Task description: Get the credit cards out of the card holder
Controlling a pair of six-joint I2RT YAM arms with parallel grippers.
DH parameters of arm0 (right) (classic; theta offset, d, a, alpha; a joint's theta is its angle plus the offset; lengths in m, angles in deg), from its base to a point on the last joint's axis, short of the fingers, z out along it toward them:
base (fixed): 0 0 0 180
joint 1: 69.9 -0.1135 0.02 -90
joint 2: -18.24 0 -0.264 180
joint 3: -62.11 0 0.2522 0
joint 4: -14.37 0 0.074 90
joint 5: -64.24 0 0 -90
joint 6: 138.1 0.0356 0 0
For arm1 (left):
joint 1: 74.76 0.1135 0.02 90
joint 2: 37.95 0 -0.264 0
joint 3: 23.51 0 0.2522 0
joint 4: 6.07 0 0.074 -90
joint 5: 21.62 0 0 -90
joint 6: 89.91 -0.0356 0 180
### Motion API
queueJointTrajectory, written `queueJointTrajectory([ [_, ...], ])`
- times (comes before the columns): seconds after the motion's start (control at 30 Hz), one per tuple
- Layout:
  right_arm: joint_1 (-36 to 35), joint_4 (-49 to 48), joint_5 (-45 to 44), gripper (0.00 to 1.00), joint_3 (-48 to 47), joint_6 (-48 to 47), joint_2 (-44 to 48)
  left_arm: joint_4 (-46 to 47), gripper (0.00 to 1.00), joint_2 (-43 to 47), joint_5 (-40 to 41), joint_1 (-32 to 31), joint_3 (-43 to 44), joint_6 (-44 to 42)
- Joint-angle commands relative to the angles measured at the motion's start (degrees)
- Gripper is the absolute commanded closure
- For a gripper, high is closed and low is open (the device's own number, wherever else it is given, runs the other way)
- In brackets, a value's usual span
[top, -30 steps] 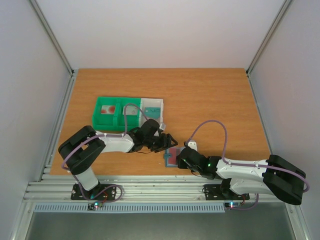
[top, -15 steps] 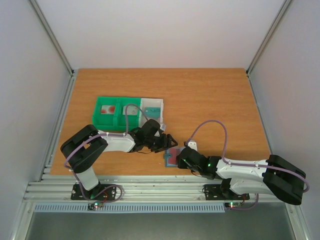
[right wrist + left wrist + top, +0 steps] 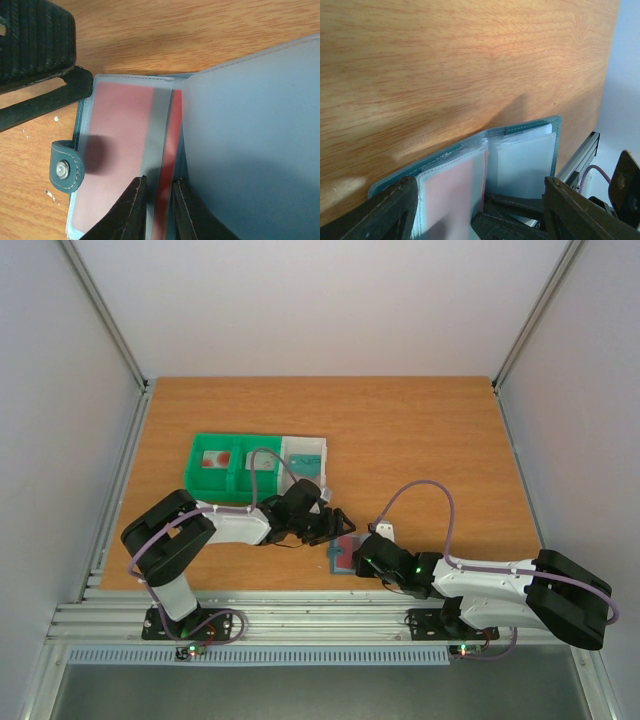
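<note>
Wooden worktop (image 3: 420,430) looked nearly unchanged across the last second: the left arm (image 3: 230,525) had shifted slightly early on, then settled, and neither end effector had altered its opening. The card holder (image 3: 344,554) lay open and flat near the front edge, between the 2 arms. The right end effector (image 3: 160,200) stayed clenched on a clear leaf of it, with the edge of a red credit card (image 3: 120,145) between the tips; whether it pinched the card itself or only the sleeve, I could not tell. The left end effector (image 3: 340,523) hung released just beside the holder, holding nothing. 2 cards already sat in the green tray (image 3: 200,485), 1 pale and 1 with red on it. By my judgement the pull-out was paused, this card not yet drawn free
</note>
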Motion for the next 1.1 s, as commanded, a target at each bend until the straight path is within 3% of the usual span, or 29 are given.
queueJointTrajectory([
  [0.0, 0.09, 4.19, 0.26, 0.82, 0.65, 0.57, -1.63, -1.97, 0.31, 0.61, 0.76, -0.91, -0.74, 0.22],
  [1.07, 0.09, 4.55, 0.17, 0.82, 0.17, 0.31, -2.28, -4.78, 0.31, 4.45, 1.47, -1.61, 0.53, -0.92],
])
